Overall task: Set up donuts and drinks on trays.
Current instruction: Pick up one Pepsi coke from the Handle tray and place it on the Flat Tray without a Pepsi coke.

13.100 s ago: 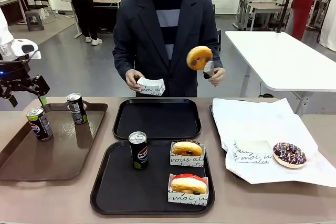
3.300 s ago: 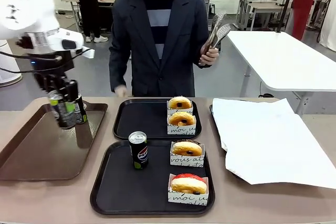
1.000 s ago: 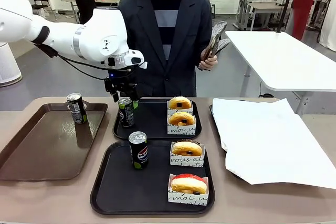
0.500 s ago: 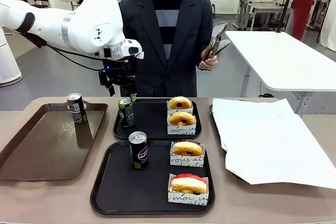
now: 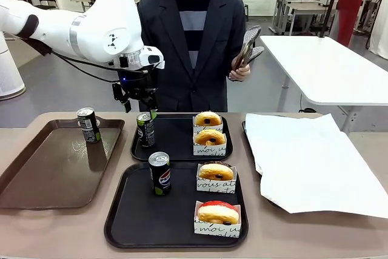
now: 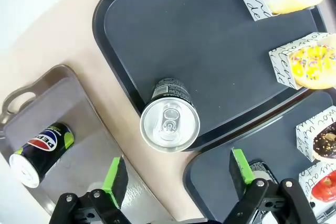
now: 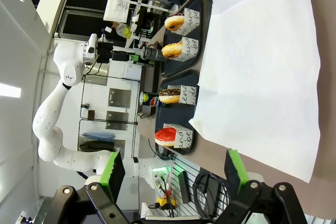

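Two black trays lie mid-table. The far tray (image 5: 174, 142) holds a black soda can (image 5: 145, 129) at its left end and two sleeved donuts (image 5: 210, 137). On the near tray (image 5: 134, 213) stand another can (image 5: 159, 173) and two more donuts (image 5: 216, 171). My left gripper (image 5: 138, 99) hangs open just above the far can, apart from it. In the left wrist view the can's silver top (image 6: 169, 124) lies ahead of my open left gripper (image 6: 177, 174). My right gripper (image 7: 173, 170) is open and holds nothing, off beside the white paper.
A brown tray (image 5: 42, 180) at the left carries one more can (image 5: 88, 125). A large white paper sheet (image 5: 309, 162) covers the table's right. The person stands at the far side holding tongs (image 5: 247, 47) upright.
My left gripper has risen off the can on the far tray and drifted slightly left. The can stays standing where it was.
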{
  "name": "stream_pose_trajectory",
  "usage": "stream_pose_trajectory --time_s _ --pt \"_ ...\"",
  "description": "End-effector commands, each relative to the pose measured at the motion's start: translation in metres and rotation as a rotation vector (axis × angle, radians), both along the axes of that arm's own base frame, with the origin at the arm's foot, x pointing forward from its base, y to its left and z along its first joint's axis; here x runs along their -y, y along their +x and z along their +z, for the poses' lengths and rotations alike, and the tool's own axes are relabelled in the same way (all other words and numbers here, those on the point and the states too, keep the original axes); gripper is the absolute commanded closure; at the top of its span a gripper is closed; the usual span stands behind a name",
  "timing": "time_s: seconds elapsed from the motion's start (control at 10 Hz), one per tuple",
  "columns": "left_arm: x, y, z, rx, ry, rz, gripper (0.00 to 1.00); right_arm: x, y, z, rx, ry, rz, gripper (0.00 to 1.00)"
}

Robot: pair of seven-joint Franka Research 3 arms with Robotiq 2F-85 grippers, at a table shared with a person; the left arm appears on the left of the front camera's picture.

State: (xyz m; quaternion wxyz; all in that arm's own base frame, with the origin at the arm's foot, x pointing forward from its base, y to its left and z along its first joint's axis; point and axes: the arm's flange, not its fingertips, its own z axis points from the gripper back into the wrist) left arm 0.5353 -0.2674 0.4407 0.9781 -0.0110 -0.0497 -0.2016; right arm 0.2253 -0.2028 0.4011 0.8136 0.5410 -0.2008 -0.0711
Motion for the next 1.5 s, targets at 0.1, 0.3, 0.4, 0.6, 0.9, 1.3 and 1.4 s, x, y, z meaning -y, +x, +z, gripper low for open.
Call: stream_pose_trajectory --time_s 0.1,0.3,0.4,0.6,0.9,1.3,1.4 --pt "0.0 0.003 0.001 0.003 -0.003 -0.02 0.0 0.0 0.002 -0.001 0.027 0.012 -0.002 0.0" --pt "-0.024 0.006 0.014 -0.011 -0.018 0.036 0.0 0.0 0.002 -0.001 0.027 0.012 -0.002 0.0" --pt "-0.056 0.0 0.035 -0.005 -0.027 0.097 0.0 0.0 0.002 -0.001 0.027 0.012 -0.002 0.0" --pt "-0.121 -0.022 0.075 -0.043 -0.102 0.188 0.0 0.0 0.002 -0.001 0.027 0.012 -0.002 0.0" --pt "-0.205 -0.047 0.094 -0.077 -0.22 0.337 0.0 0.0 0.002 -0.001 0.027 0.012 -0.002 0.0" --pt "-0.218 -0.048 0.103 -0.07 -0.207 0.36 0.0 0.0 0.002 -0.001 0.027 0.012 -0.002 0.0" --pt "-0.218 -0.048 0.103 -0.07 -0.207 0.36 0.0 0.0 0.002 -0.001 0.027 0.012 -0.002 0.0"
